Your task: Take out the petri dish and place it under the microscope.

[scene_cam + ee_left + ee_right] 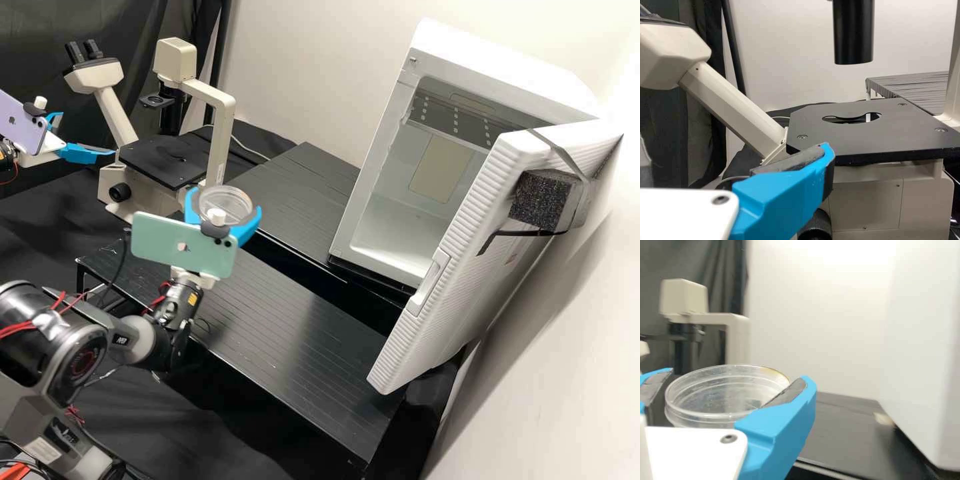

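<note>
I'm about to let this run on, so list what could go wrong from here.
The petri dish is gripped only by its sides in the right gripper, so it might slip or tilt. On its way onto the microscope stage, it could knock the black tube above. The left gripper, close to the stage, may get in the way.

Petri dish (235, 198): clear, round, shallow-walled; roughly level, gripped at its sides by the right gripper (224, 203), raised near the microscope (221, 137), off its stage. Microscope: cream body, inverted; angled eyepiece tube, flat black stage (160, 162) with central opening.
</note>
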